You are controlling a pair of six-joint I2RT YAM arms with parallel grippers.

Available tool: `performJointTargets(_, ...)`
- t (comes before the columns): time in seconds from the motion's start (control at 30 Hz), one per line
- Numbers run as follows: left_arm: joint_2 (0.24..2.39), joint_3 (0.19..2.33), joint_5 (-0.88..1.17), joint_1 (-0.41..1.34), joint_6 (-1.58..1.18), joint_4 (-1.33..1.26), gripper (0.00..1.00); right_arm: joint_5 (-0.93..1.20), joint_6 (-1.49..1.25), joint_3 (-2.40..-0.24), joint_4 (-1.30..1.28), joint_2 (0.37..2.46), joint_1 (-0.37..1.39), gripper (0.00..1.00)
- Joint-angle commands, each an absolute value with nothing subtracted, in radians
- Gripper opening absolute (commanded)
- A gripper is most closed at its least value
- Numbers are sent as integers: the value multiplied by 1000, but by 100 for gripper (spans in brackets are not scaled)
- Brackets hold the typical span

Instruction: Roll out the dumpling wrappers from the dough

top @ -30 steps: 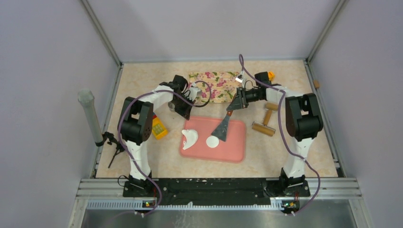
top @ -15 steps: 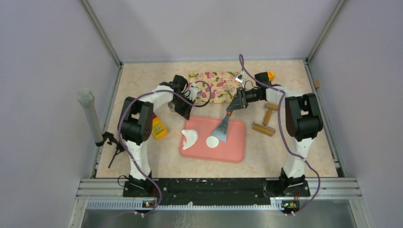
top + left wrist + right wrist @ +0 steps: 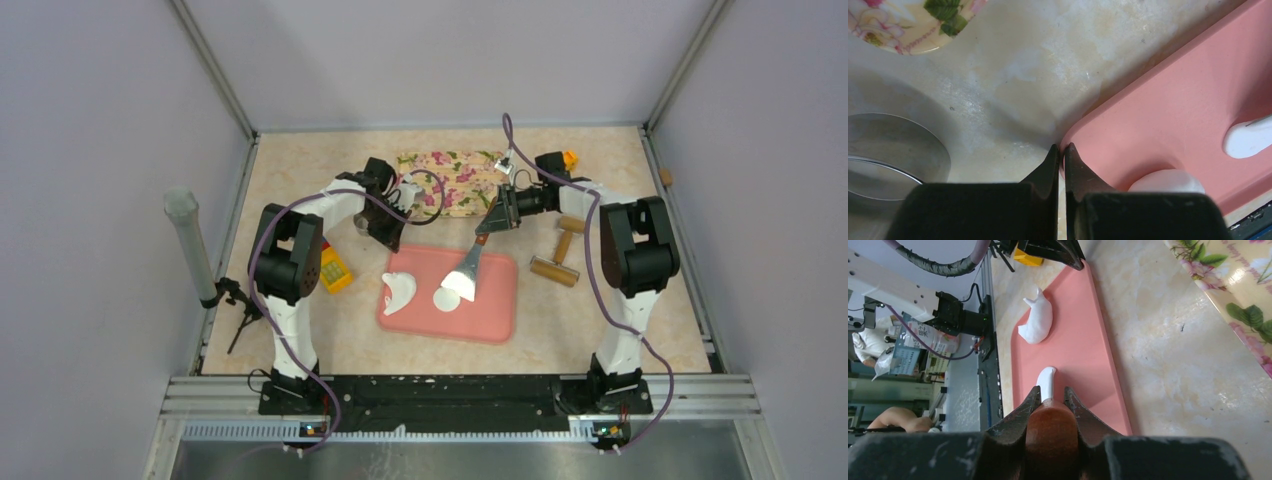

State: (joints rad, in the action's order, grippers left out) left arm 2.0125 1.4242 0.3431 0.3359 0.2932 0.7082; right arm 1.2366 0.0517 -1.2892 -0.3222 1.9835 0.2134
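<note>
Pink mat (image 3: 495, 300): floppy, probably sticky dumpling wrapper (image 3: 443, 299), best scooped from underneath; my right gripper (image 3: 493, 224) clamps the spatula (image 3: 466, 268), left gripper (image 3: 1060, 152) closed on the mat's corner.

a pink mat (image 3: 495, 312) lies on the surface (image 3: 570, 335). on its left part sits an irregular white dough (image 3: 400, 292), and just right of it a round dumpling wrapper (image 3: 445, 299). the right claw (image 3: 492, 224) grips a metal spatula (image 3: 468, 268) by its handle, blade tip at the wrapper's far edge. the left claw (image 3: 390, 236) grips the mat's far-left corner. a wooden roller (image 3: 557, 258) lies right of the mat.
</note>
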Motion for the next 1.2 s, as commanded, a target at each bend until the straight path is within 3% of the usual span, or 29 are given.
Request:
performJointTargets(0.0,2092,1407,256,338,292,647,0,1333,41,-1299,-347,1910,235,0)
performJointTargets(0.47,2093,1409,256,339,295,650,0,1226,23,-1304,-307,1848,222,0)
performJointTargets(0.7,2094,1410,256,342,296,650,0,1160,-155,-1244,-85,1791,165,0)
performJointTargets(1.17,2097,1414,249,344,293,652,0,1017,-15,-1256,-247,1925,180,0)
